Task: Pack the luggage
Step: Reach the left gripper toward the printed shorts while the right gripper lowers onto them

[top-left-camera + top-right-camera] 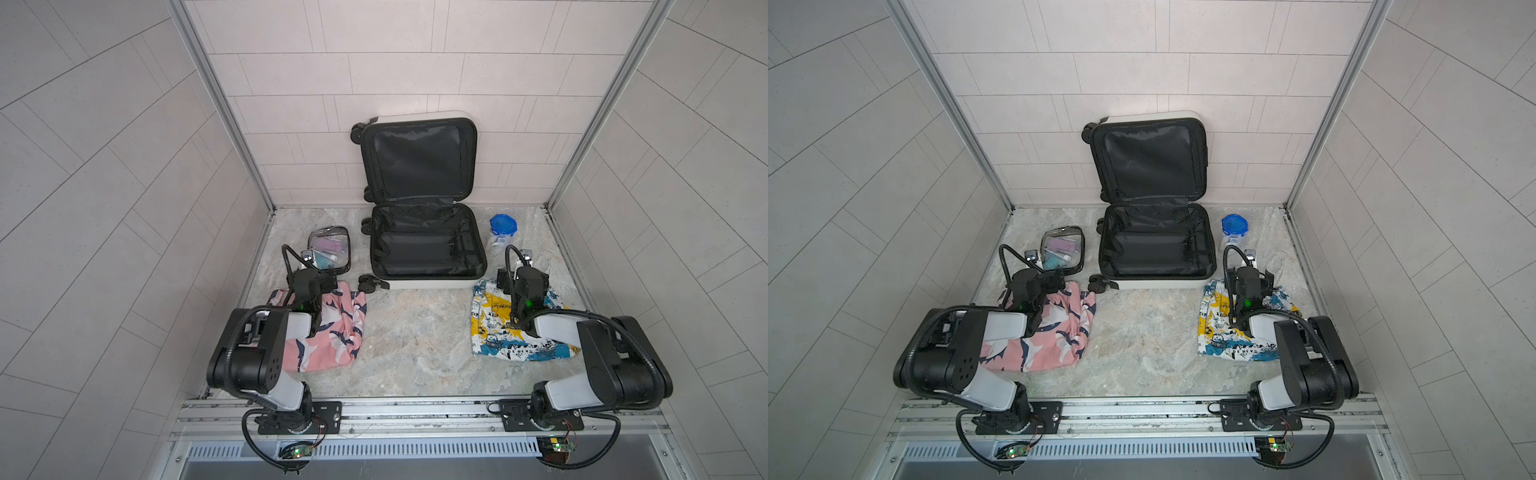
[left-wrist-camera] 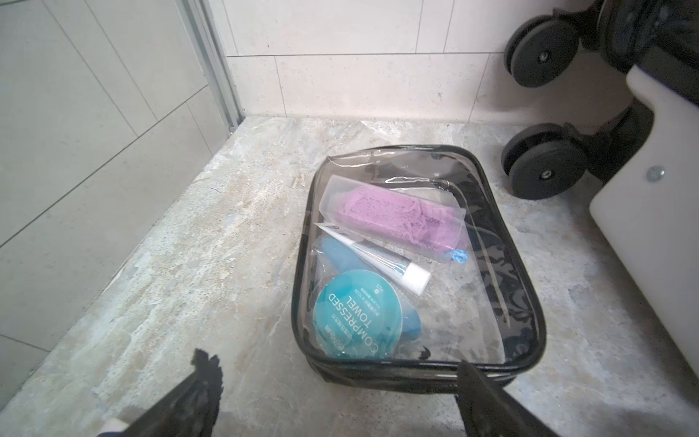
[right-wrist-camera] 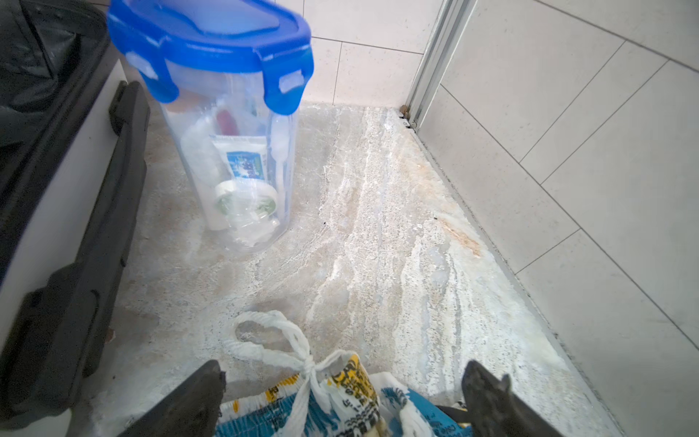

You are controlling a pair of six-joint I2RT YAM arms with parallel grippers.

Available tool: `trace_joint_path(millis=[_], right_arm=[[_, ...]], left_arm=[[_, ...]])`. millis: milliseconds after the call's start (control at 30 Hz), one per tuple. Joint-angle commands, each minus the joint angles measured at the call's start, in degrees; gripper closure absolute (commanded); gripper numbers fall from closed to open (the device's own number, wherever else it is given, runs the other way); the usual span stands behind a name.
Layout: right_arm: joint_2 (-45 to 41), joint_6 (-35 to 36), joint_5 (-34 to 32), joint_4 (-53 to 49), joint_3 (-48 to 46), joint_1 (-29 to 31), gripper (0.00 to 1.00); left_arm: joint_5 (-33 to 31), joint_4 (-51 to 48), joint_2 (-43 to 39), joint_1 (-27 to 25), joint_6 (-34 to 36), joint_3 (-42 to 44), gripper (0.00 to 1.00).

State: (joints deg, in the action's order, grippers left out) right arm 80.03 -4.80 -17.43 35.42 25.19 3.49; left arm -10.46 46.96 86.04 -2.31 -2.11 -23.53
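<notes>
The luggage [image 1: 424, 245] [image 1: 1154, 245] lies open at the back middle. Its black-lined lid leans on the back wall and its lower half holds nothing. My left gripper [image 1: 323, 279] [image 2: 336, 365] hovers open at the near edge of a clear toiletry pouch [image 1: 328, 249] [image 2: 416, 265], above pink patterned shorts [image 1: 332, 328]. My right gripper [image 1: 521, 276] [image 3: 346, 369] is open over the drawstring end of yellow-and-blue shorts [image 1: 503, 332] [image 3: 340, 397]. Neither holds anything.
A clear container with a blue clip lid [image 1: 502, 232] [image 3: 234, 151] stands right of the luggage, holding toiletries. The luggage wheels [image 2: 544, 170] sit close to the pouch, and its side handle [image 3: 94, 265] faces the container. Tiled walls close in on three sides.
</notes>
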Motion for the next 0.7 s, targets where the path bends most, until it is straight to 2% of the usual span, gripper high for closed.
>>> trace_joint_path(millis=[0,200,300,400,500,533,600,667], right_arm=[[-4.5,-0.7,-0.6,-8.5,1.6,0.1,0.00],[-14.3,-2.4,-0.7,-17.4,1.0,0.2,0.00],[-20.1,-5.0,-0.8,-22.8,1.4,0.2,0.00],[-25.9,-8.8,-1.3,-30.9,3.2,0.1,0.00],[-31.5,-17.4,-3.5,-41.1,5.7,0.1,0.00],[-32.8,-20.8,-4.5,-44.7,6.8,0.1,0.00],[-33.9,-22.8,-4.9,-48.8,8.2,0.1,0.00],[-33.0,-25.9,-1.8,-57.2,12.7,0.0,0.00]], left_arm=[[-2.1,-6.6,-4.6,0.2,-0.2,-2.1,0.00],[-1.4,-18.0,-15.2,0.0,-1.5,-6.3,0.00],[-1.6,-26.5,-20.3,-0.2,-4.7,-9.9,0.00],[-2.0,-40.4,-24.2,-0.2,-12.1,-16.4,0.00],[-0.2,-54.4,-26.1,-0.2,-19.7,-23.4,0.00],[1.4,-57.6,-26.5,-0.2,-21.5,-25.2,0.00],[3.5,-62.5,-27.4,-0.3,-26.3,-27.2,0.00],[8.5,-64.2,-28.5,0.0,-32.2,-27.5,0.00]])
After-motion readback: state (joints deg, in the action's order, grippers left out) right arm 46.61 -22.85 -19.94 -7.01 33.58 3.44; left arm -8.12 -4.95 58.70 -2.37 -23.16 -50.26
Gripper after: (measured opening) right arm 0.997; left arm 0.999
